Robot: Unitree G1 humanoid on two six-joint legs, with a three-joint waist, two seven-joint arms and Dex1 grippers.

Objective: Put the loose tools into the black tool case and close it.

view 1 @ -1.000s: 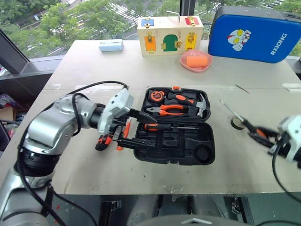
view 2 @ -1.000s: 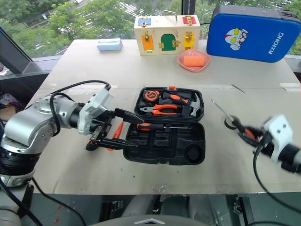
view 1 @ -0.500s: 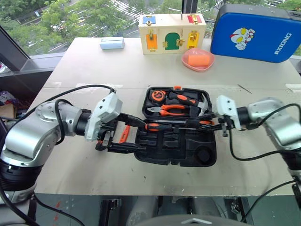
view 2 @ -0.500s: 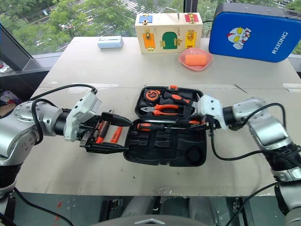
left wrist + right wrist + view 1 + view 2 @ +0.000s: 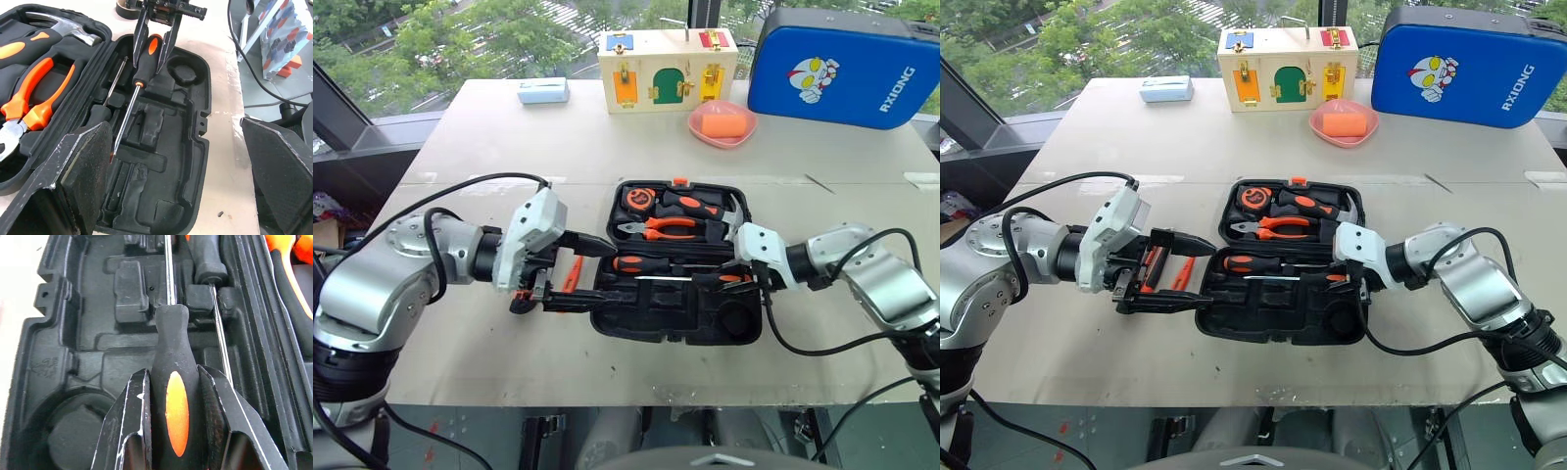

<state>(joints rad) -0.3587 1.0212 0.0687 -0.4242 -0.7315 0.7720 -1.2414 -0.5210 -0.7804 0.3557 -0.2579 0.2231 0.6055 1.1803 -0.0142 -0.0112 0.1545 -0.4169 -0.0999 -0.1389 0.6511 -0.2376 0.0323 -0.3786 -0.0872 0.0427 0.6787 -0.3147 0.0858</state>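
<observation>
The black tool case (image 5: 677, 321) lies open mid-table. My right gripper (image 5: 732, 278) is shut on the black-and-orange handle of a long screwdriver (image 5: 175, 382). It holds the tool low over the case's front half, shaft (image 5: 666, 279) pointing left along a recess. A second screwdriver (image 5: 641, 263) lies in the case just behind it. My left gripper (image 5: 604, 274) stands open at the case's left edge, holding nothing. Under it on the table lie the utility knife (image 5: 1150, 269) and the slim orange tester (image 5: 1183, 272). A dark tape roll (image 5: 126, 8) sits beyond the case's right side.
Pliers (image 5: 661, 231), hammer (image 5: 729, 217) and tape measure (image 5: 637, 200) fill the case's rear half. At the table's back stand a blue padded case (image 5: 842, 69), a wooden latch box (image 5: 668, 57), a pink bowl (image 5: 721, 125) and a pale box (image 5: 543, 92).
My right arm swung in from the table's right side with the screwdriver and lowered it over the case's front half. The left gripper stayed open by the case's left edge.
</observation>
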